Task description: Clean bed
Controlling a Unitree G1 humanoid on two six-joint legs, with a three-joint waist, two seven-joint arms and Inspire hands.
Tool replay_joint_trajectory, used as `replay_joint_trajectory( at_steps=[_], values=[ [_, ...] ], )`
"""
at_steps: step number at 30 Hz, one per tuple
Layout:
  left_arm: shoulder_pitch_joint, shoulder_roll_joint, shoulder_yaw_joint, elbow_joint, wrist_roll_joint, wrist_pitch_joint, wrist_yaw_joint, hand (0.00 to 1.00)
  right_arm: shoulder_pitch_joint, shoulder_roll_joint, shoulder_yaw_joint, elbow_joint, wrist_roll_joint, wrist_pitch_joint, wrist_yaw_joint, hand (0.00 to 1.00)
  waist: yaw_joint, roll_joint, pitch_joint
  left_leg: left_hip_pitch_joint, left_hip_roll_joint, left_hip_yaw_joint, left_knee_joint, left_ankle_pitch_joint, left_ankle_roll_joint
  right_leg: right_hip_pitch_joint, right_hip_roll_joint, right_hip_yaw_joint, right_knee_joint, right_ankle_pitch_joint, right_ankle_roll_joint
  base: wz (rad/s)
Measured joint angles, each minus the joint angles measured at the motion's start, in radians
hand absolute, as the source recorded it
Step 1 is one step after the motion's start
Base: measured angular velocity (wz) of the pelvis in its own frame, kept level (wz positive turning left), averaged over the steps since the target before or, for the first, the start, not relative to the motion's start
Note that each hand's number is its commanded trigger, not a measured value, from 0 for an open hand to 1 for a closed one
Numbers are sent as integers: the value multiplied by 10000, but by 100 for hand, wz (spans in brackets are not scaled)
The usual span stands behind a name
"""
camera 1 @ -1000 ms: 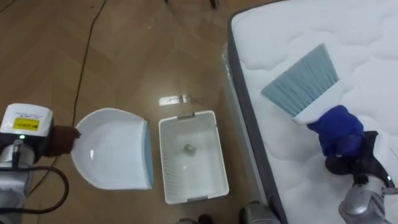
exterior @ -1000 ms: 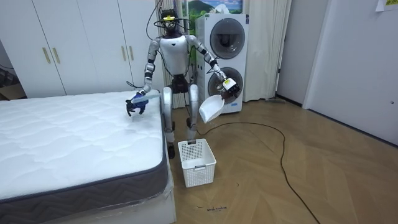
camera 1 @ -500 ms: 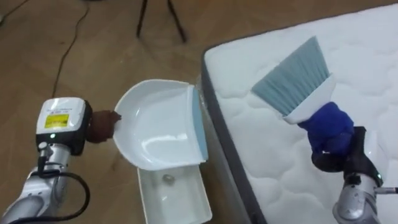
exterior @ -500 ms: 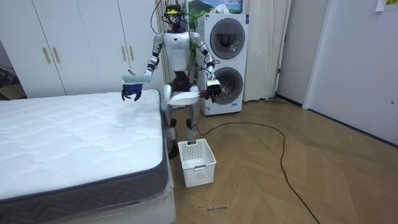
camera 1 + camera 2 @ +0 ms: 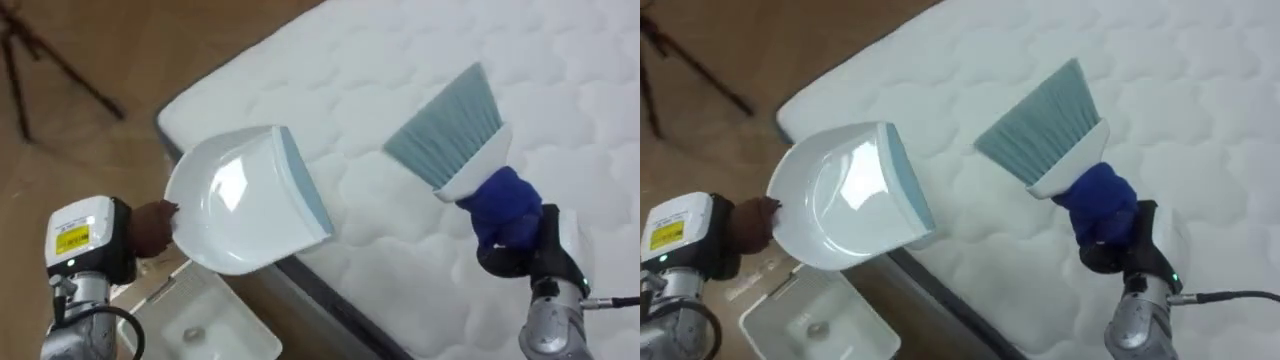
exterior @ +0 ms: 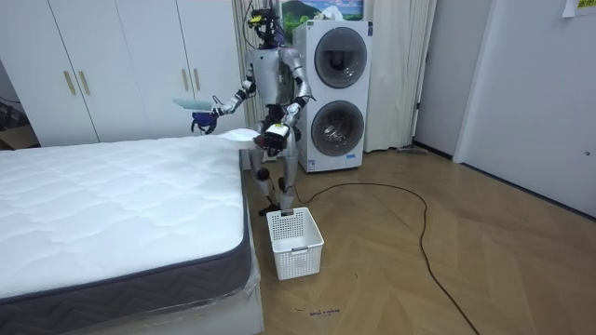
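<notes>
A white quilted mattress point(image 5: 400, 60) covers the upper right of the eye views. My left hand point(image 5: 150, 225) is shut on the handle of a white dustpan point(image 5: 240, 200) with a blue lip, held tilted over the bed's corner. In its blue glove, my right hand point(image 5: 505, 212) is shut on the white handle of a brush point(image 5: 445, 130) whose teal bristles point up and away over the mattress, clear of the surface. In the room view I stand upright at the bed's far corner, dustpan point(image 6: 244, 136) and brush point(image 6: 191, 104) raised over the bed point(image 6: 112, 214).
A white slatted basket point(image 5: 200, 330) stands on the wooden floor beside the bed, below the dustpan, with a small object point(image 5: 193, 332) inside. A tripod leg point(image 5: 40, 70) shows upper left. Stacked washing machines point(image 6: 335, 93) and white wardrobes point(image 6: 112, 65) stand behind me.
I have straightened up and turned toward the bed, so the view shifted. The dustpan moved from beside the basket to the bed's corner. The brush lifted off the mattress.
</notes>
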Motion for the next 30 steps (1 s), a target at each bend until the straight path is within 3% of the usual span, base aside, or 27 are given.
replay_joint_trajectory(
  at_steps=[2, 6, 9, 10, 11, 12, 13, 14, 15, 17, 19, 20, 21, 22, 23, 25, 30],
  values=[
    [49, -146, -81, 4, -434, -27, 0, 100, 267, 12, -52, -5, 112, -15, -2, 0, -382, 2, -10, 176, 233, 159, 93, 87, -125, 3, 229, 227, -135, 39, -217, -37],
    [197, -315, -135, -74, -513, -5, -2, 100, 716, 23, -517, -35, 104, -240, -7, 0, -572, 80, -86, 439, 542, 501, 253, 208, -238, -101, 478, 664, -134, 25, -392, -44],
    [348, -412, -134, -86, -689, 3, -1, 100, 718, 20, -820, -38, 103, -312, -4, 0, -475, 215, -166, 584, 582, 11, 249, 355, -434, -235, 747, 1346, -126, 139, -616, -80],
    [369, -459, -132, -86, -684, 1, 0, 100, 717, 22, -888, -39, 103, -349, -4, 0, -473, 233, -184, 655, 512, -387, 160, 434, -563, -234, 844, 1641, -132, 186, -686, -78],
    [405, -531, -111, -93, -678, -15, 0, 100, 713, 23, -930, -40, 102, -404, 6, 0, -433, 243, -193, 695, 313, -1124, -24, 549, -703, -228, 920, 1931, -129, 288, -783, -78],
    [459, -571, -79, -105, -687, -39, -1, 100, 709, 23, -953, -48, 102, -450, 27, 0, -423, 247, -195, 733, 203, -1494, -122, 598, -773, -231, 981, 2136, -131, 297, -799, -87],
    [688, -646, 58, -199, -697, -142, -8, 100, 712, 26, -1001, -86, 103, -558, 87, 0, -367, 276, -211, 794, 14, -2188, -279, 676, -907, -274, 1162, 2626, -148, 304, -797, -103],
    [976, -771, 235, -340, -703, -190, -10, 100, 710, 22, -1105, -178, 134, -565, 175, 0, -258, 318, -230, 796, -270, -3192, -471, 746, -1021, -327, 1366, 3126, -184, 338, -806, -114],
    [1086, -829, 267, -390, -725, -190, -19, 100, 711, 19, -1167, -193, 160, -564, 230, 0, -178, 334, -231, 781, -365, -3797, -557, 772, -1061, -346, 1494, 3412, -238, 385, -858, -131],
    [1614, -1106, 569, -726, -810, -194, -172, 100, 710, 12, -1220, -269, 131, -556, 471, 0, 99, 417, -268, 636, -850, -6437, -633, 825, -1134, -282, 1968, 4436, -454, 668, -1025, -137],
    [1892, -1309, 681, -810, -822, -192, -256, 100, 713, 12, -1202, -445, 140, -530, 706, 0, 258, 422, -270, 687, -1236, -7811, -898, 848, -1177, -351, 2193, 5182, -437, 784, -1078, -128],
    [2079, -1389, 688, -902, -837, -195, -353, 27, 717, 14, -1167, -491, 138, -531, 819, 0, 366, 456, -272, 818, -1399, -8280, -1136, 854, -1202, -356, 2354, 5656, -442, 834, -1060, -126],
    [2145, -1430, 688, -909, -841, -208, -380, 8, 732, 35, -1157, -485, 146, -533, 870, 0, 397, 446, -267, 964, -1413, -8367, -1200, 834, -1235, -341, 2435, 5899, -446, 846, -1044, -119],
    [2263, -1531, 693, -903, -880, -218, -430, 0, 776, 69, -1137, -465, 157, -534, 928, 0, 446, 435, -246, 1268, -1443, -8472, -1387, 796, -1300, -331, 2537, 6190, -455, 861, -1019, -91],
    [2306, -1625, 691, -855, -1195, -282, -461, 0, 826, 105, -1136, -371, 168, -561, 936, 0, 408, 453, -236, 1470, -1422, -8421, -1523, 703, -1446, -314, 2597, 6286, -461, 877, -1002, -74],
    [2385, -1702, 689, -566, -1824, -621, -477, 0, 1086, 199, -1170, -237, 185, -562, 1002, 0, 331, 409, -231, 1679, -1427, -8352, -1723, 654, -1518, -249, 2629, 6350, -511, 869, -985, -38],
    [2538, -1894, 676, 505, -3323, -697, -893, 0, 1788, 630, -1090, 1071, 180, -604, 1538, 0, 299, 360, -203, 2103, -1444, -8129, -2145, 634, -1520, 73, 2624, 6344, -829, 842, -898, -7]
  ],
)
